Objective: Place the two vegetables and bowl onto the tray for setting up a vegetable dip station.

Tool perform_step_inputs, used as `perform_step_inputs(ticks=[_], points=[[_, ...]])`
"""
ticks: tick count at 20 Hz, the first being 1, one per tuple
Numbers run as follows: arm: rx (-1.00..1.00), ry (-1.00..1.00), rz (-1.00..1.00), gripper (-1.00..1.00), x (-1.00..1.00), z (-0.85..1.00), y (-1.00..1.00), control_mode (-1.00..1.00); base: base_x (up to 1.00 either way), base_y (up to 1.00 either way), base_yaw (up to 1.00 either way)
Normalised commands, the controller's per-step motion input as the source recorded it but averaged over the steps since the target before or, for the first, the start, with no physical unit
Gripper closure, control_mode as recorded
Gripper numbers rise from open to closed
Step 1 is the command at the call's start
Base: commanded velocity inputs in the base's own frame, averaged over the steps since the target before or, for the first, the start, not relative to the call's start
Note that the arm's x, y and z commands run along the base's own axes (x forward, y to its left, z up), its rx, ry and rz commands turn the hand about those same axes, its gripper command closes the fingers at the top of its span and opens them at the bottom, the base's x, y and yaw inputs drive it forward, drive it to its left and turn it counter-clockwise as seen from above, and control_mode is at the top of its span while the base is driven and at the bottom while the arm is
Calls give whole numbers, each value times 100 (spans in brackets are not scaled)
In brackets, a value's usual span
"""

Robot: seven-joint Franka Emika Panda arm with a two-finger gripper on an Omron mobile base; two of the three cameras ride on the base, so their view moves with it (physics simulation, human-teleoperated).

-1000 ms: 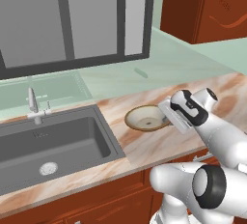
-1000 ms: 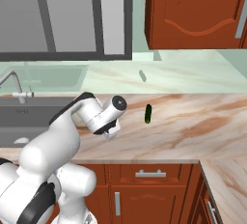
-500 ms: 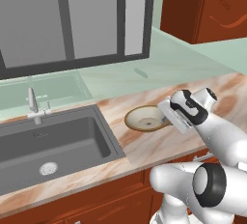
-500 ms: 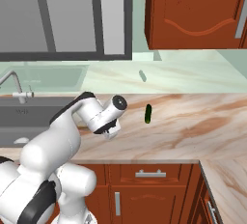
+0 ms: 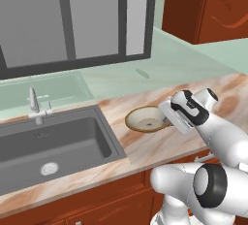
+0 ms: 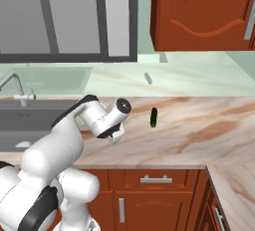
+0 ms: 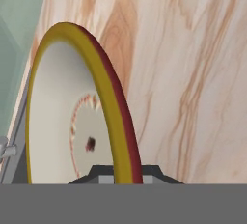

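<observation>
Hand (image 7: 123,172) closed on the rim of the bowl (image 5: 145,119), which rests on the table (image 5: 145,146)

The left base view looks forward and down from behind the arm's left side, across the tabletop (image 5: 145,146), with the sink (image 5: 48,146) at about 8 o'clock and the bowl (image 5: 145,119) just right of centre. The right base view faces the same way from behind the arm's right side; it shares the tabletop (image 6: 199,130) and sink (image 6: 30,120), and takes in the cucumber (image 6: 154,117) at about 4 o'clock of centre. The hand view sits very close over the bowl (image 7: 72,121), its rim running up from 6 o'clock between the pincer (image 7: 125,172) tips.
</observation>
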Motion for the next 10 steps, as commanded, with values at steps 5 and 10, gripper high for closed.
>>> perform_step_inputs(ticks=[5, 10], points=[[0, 0, 0, 100, 0, 0, 0, 100, -37, 2, 0], [0, 0, 0, 100, 0, 0, 0, 100, -39, 11, 0]])
